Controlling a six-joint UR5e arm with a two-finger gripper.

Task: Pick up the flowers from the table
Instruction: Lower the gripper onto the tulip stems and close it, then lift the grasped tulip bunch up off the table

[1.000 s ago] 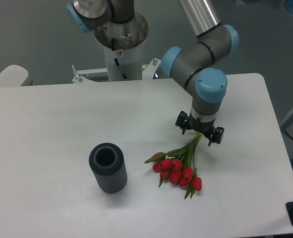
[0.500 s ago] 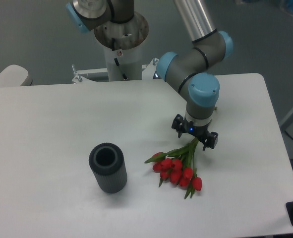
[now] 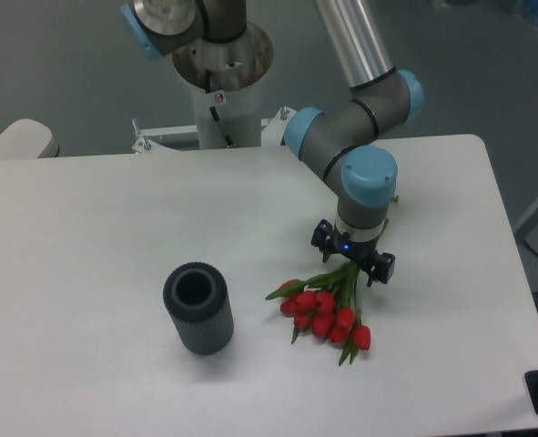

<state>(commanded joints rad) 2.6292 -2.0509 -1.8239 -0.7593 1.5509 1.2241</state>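
While poised over flowers (image 3: 326, 308) stem ends on table (image 3: 114, 228), hand (image 3: 351, 266) spread wide, grasping nothing.

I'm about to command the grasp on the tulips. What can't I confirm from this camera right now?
- Stem ends of the flowers: hidden under the gripper, in the one fixed camera view.
- Fingertips touching the stems or table: can't be judged from above.
- Pale tie band: too small to make out.
- Inside of the vase: dark, contents unreadable.
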